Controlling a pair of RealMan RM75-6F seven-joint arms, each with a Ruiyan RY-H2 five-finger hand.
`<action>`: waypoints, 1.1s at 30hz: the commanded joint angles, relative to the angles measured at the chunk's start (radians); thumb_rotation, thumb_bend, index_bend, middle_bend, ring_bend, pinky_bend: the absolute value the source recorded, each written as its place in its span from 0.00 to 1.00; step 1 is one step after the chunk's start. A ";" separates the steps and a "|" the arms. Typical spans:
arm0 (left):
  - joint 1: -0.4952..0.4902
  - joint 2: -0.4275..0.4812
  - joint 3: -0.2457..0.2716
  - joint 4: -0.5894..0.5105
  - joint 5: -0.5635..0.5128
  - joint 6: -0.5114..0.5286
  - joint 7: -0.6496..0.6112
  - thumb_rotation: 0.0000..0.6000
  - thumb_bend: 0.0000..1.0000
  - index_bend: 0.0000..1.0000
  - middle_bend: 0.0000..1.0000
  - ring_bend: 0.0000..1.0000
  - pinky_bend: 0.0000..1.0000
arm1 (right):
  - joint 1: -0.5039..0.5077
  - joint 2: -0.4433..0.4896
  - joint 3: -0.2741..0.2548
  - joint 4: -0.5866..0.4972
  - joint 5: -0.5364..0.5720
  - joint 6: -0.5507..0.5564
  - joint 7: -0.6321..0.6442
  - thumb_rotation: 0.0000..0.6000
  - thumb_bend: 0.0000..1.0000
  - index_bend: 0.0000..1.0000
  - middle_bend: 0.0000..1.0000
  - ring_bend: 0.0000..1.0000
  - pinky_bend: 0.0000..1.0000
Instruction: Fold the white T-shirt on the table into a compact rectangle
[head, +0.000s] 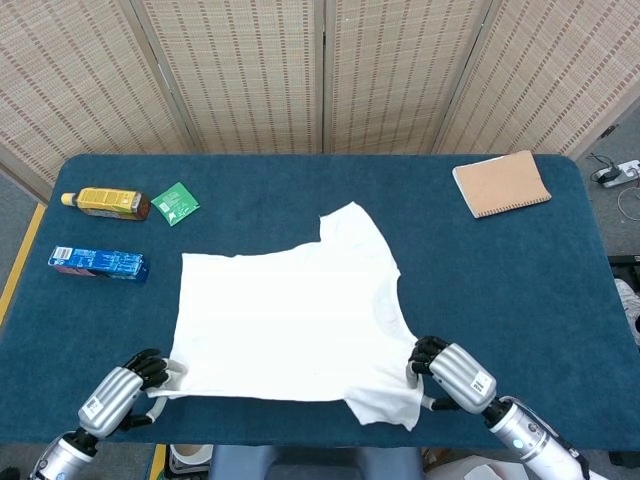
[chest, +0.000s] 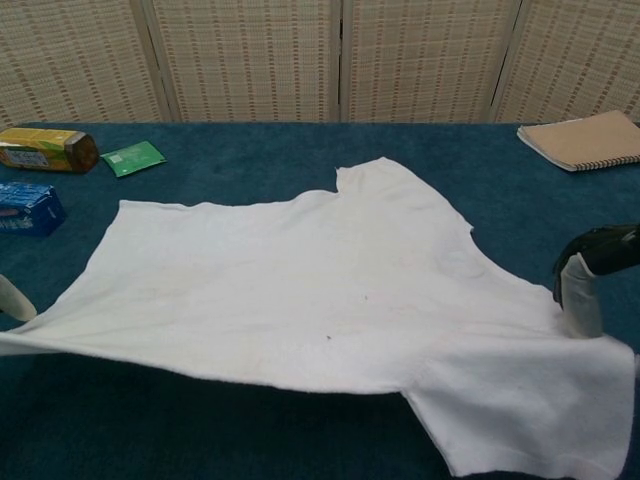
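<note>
White T-shirt on table, left hand, right hand pinching near edge (lifted).

White T-shirt; dark teal table.

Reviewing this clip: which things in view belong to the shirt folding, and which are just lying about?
Belong to the job:
white T-shirt
left hand, holding its near left corner
right hand, holding its near right edge

Lying about:
bottle
green packet
blue box
notebook
</note>
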 joint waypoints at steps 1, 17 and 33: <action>0.002 0.022 0.008 -0.022 0.010 0.008 -0.018 1.00 0.58 0.74 0.32 0.29 0.12 | 0.003 0.039 -0.014 -0.049 -0.002 -0.009 0.036 1.00 0.52 0.87 0.56 0.36 0.25; 0.066 0.100 0.064 -0.097 0.061 0.062 -0.013 1.00 0.58 0.74 0.32 0.29 0.12 | 0.026 0.226 -0.095 -0.260 -0.038 -0.090 0.169 1.00 0.54 0.87 0.57 0.36 0.25; 0.127 0.150 0.124 -0.108 0.107 0.088 -0.035 1.00 0.58 0.74 0.32 0.29 0.12 | -0.012 0.303 -0.174 -0.322 -0.109 -0.088 0.246 1.00 0.55 0.87 0.58 0.36 0.25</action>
